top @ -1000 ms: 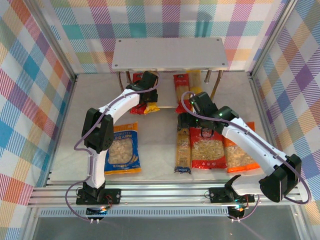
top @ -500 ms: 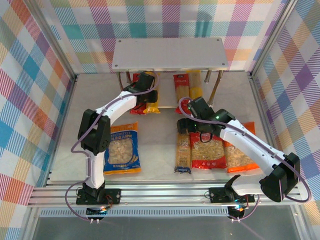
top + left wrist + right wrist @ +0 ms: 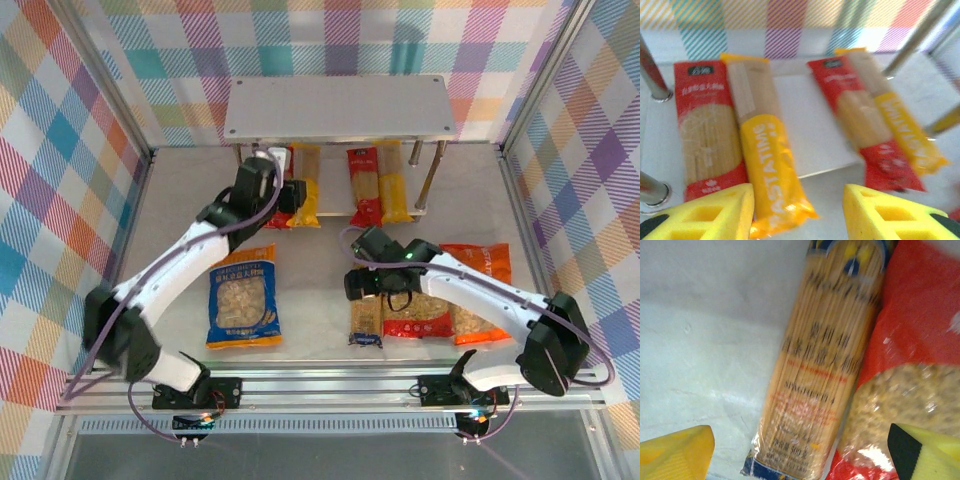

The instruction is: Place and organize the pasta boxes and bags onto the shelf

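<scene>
— Our left gripper (image 3: 797, 200) has let go and backed out from under the shelf (image 3: 340, 105). Its fingers are part open, with nothing between them. The red pack (image 3: 705, 125) and yellow pack (image 3: 765, 155) now lie straight, side by side, on the lower board (image 3: 810, 130).

— And our right gripper (image 3: 800, 452)?

— It has swung nearer. It's spread wide over the dark pack (image 3: 825, 365) on the table (image 3: 705, 340), which touches the red bag (image 3: 920, 365).

— Then we judge that pack goes next. The blue bag (image 3: 242, 300) and orange bag (image 3: 480, 285) wait.
</scene>
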`<state>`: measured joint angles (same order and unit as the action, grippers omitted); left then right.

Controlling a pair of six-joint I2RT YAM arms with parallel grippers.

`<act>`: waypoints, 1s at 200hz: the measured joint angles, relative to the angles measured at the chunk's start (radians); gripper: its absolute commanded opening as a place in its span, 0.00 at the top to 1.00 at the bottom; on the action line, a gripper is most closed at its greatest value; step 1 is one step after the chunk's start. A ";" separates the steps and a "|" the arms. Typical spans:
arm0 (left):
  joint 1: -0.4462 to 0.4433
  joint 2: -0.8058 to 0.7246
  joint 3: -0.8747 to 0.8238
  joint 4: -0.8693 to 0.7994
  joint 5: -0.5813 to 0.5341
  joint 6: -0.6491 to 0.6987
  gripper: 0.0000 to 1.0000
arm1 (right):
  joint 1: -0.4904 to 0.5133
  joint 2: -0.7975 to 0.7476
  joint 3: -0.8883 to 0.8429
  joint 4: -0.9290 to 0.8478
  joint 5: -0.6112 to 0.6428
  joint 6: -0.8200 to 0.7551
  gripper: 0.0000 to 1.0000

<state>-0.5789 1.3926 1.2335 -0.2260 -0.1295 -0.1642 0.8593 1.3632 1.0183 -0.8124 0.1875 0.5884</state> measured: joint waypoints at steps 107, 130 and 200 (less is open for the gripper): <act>-0.113 -0.333 -0.366 -0.142 -0.094 -0.111 0.49 | 0.096 0.255 -0.050 0.041 -0.005 0.214 0.07; -0.113 -0.347 -0.366 -0.142 -0.100 -0.112 0.49 | 0.096 0.275 -0.050 0.051 -0.002 0.225 0.07; -0.113 -0.345 -0.366 -0.142 -0.101 -0.129 0.49 | 0.042 0.308 -0.048 0.095 -0.018 0.219 0.11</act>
<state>-0.6918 1.0477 0.8673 -0.3683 -0.2302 -0.2935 0.9009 1.6714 0.9707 -0.7170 0.1699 0.8074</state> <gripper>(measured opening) 0.511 0.916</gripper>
